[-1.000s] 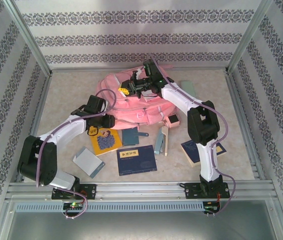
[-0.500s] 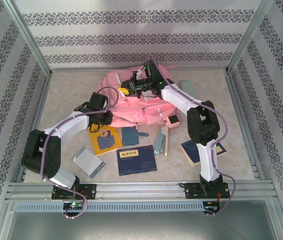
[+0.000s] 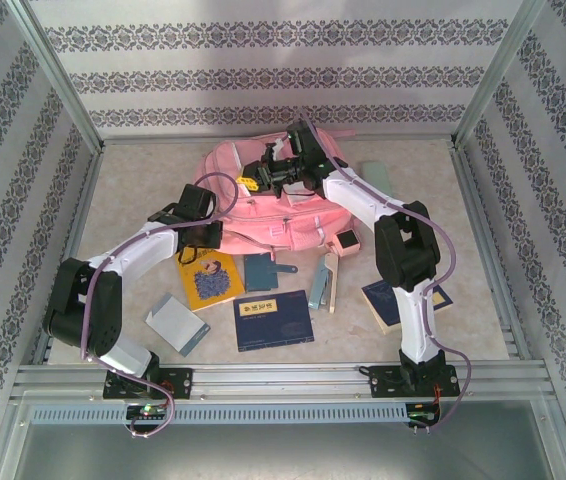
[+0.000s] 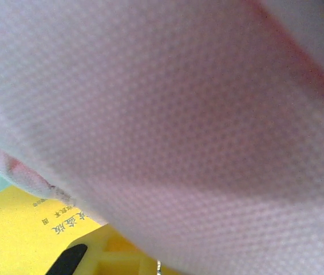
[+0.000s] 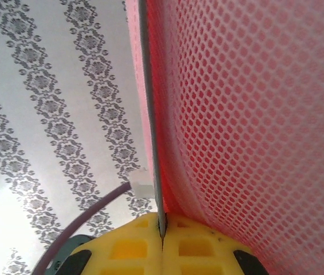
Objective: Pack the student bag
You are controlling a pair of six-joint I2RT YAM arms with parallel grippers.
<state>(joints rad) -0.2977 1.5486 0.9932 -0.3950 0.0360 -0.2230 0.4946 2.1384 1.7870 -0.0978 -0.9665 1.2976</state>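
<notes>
Near the front of the counter, a dark blue book and a grey notebook are laid flat, and a yellow book is seen just behind them. Beyond these, the left end effector is closed on the fabric at the near left edge of the student bag, which is laid in the middle of the counter's far half. At the bag's top, the right end effector is clamped shut on its grey-trimmed mesh edge, with the patterned wall seen behind.
</notes>
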